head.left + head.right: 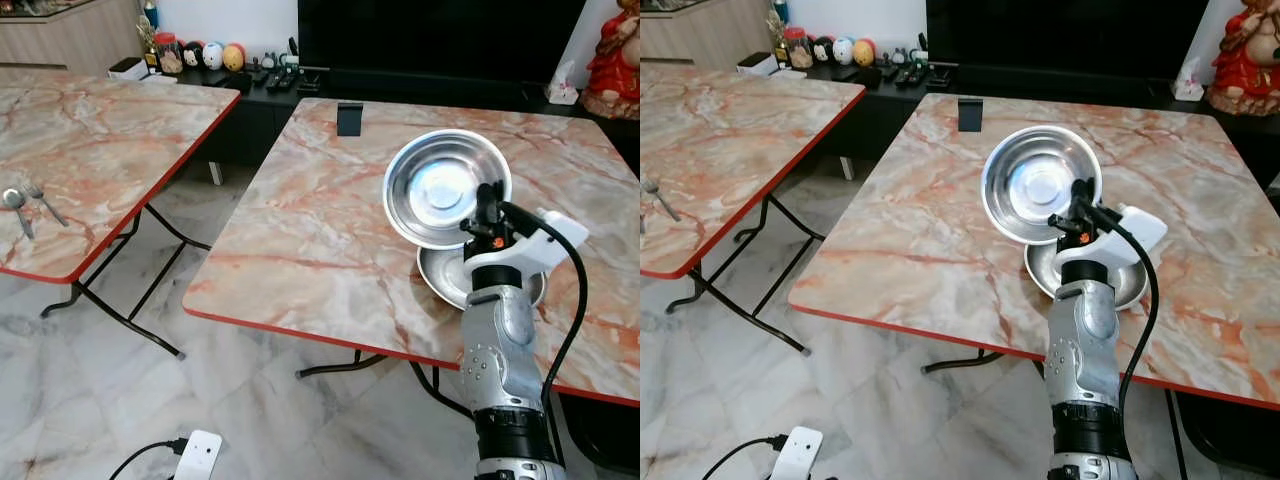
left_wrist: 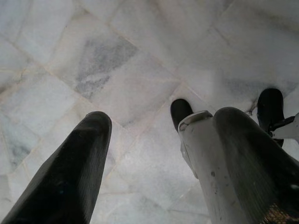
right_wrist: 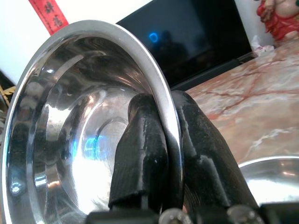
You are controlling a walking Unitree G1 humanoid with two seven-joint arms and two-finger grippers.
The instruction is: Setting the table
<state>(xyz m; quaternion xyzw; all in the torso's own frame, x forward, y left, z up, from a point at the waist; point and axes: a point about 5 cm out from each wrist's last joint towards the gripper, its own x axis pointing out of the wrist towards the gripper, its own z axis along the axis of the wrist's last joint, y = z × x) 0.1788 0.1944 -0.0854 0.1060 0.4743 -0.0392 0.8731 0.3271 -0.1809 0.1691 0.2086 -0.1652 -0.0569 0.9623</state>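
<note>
Polished steel, gripped at the rim: the right gripper (image 3: pixel 163 158) pinches the edge of a steel bowl (image 1: pixel 447 187), one black finger (image 3: pixel 140 154) inside the wall and the other outside, the rim clamped between them. The bowl is tilted up on edge, its hollow turned toward the robot's head, and it extends to the left of the fingertips, lifted off the surface. The right arm (image 1: pixel 503 340) — silver, with a white wrist block and a black cable looping beside it — rises from the near edge of the table.

Just beneath the lifted bowl, a second steel bowl (image 1: pixel 445 275) rests upright on the marble-patterned table (image 1: pixel 300 230), partly hidden by the wrist; its rim also shows at the corner of the right wrist view. A small black stand (image 1: pixel 349 118) is upright near the far edge of the same table, well apart from the bowls.

To the robot's left stands a second marble-patterned table (image 1: pixel 90 150) with a red edge and folding black legs; a spoon and a fork (image 1: pixel 25 200) lie near its near edge. A dark cabinet (image 1: pixel 440 45) runs behind both tables. A white power adapter (image 1: pixel 200 455) lies on the marble floor (image 1: pixel 120 400).

The left gripper (image 2: pixel 154 154) hangs over the floor tiles, its fingers spread apart — nothing between them.
</note>
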